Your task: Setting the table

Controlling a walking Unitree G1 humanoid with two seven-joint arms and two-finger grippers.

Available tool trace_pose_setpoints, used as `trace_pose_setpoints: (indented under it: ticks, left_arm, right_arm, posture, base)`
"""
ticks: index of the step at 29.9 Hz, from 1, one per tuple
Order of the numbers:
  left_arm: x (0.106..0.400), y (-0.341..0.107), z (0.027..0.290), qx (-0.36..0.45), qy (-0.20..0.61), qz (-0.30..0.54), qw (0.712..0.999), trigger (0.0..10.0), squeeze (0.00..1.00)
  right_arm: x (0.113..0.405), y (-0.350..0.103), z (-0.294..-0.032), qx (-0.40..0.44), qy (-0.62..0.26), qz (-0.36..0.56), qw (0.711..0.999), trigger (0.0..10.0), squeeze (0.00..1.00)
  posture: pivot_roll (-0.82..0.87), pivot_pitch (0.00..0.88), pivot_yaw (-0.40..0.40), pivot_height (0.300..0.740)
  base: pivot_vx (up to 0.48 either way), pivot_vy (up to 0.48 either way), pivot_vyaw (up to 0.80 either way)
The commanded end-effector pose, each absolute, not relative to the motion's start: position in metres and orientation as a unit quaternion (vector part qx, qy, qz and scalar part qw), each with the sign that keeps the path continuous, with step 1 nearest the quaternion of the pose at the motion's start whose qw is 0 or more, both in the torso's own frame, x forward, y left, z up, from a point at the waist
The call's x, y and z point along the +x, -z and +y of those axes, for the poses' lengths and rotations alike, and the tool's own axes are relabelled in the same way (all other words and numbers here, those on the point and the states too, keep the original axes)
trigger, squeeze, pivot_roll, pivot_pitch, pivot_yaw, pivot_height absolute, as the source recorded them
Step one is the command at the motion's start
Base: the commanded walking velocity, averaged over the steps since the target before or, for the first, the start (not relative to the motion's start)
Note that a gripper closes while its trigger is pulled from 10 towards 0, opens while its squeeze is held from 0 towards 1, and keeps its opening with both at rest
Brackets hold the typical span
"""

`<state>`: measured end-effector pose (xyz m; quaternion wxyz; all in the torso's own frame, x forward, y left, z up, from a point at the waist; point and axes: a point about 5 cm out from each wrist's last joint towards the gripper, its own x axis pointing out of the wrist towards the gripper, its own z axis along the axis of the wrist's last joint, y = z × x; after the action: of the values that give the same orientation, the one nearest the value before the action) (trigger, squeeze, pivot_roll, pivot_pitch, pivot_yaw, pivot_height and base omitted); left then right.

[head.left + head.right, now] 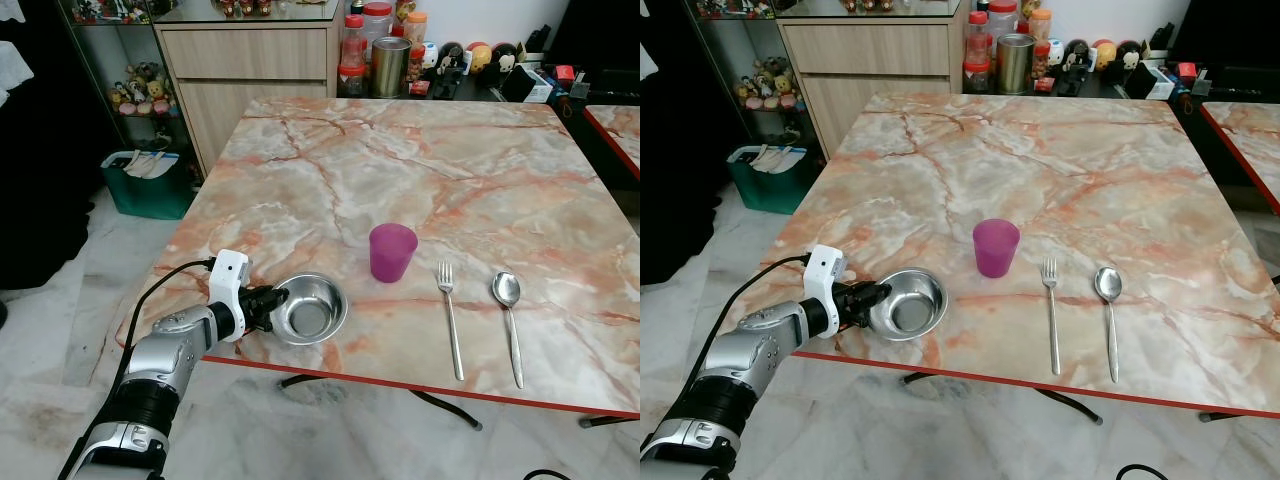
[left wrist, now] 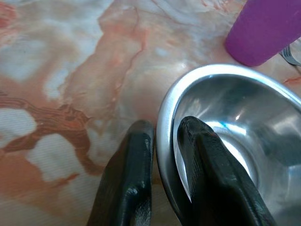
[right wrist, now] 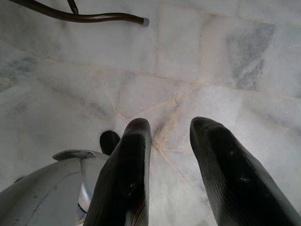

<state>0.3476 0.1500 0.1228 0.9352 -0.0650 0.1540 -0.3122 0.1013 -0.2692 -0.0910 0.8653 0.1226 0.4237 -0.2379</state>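
Note:
A steel bowl [image 1: 312, 308] sits near the front left edge of the marble table [image 1: 420, 170]. My left gripper [image 1: 272, 303] is shut on the bowl's left rim; in the left wrist view one finger [image 2: 131, 179] is outside the bowl [image 2: 254, 122] and the other inside. A purple cup [image 1: 392, 251] stands upright just right of the bowl, also seen as the cup [image 2: 268, 28]. A fork [image 1: 450, 315] and a spoon [image 1: 509, 318] lie side by side further right. My right gripper [image 3: 167, 141] hangs open over the floor.
Jars, a tin and small figurines [image 1: 385, 55] crowd the table's far edge against a wooden cabinet [image 1: 250, 70]. A green bin [image 1: 145, 180] stands on the floor to the left. Another table's red-edged corner [image 1: 615, 125] is at the right.

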Motion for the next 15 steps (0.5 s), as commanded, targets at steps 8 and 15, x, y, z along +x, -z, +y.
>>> trace_pose_setpoints:
  ticks: [8,15]
  left_arm:
    - [0.3476,-0.1224,0.1559,-0.061,0.307,0.16,0.936,0.0,0.0]
    - [0.3506,-0.127,0.1598,-0.093,0.287,0.141,0.943,0.0,0.0]
  right_arm:
    - [0.0951,0.0922,-0.2708,0.121,0.241,0.432,0.861,10.0,0.0]
    - [0.0951,0.0922,-0.2708,0.121,0.242,0.431,0.861,10.0,0.0]
  posture:
    - [0.07,0.121,0.005,0.74]
    - [0.07,0.121,0.005,0.74]
  base:
    - [0.0,0.0,0.0]
    - [0.0,0.0,0.0]
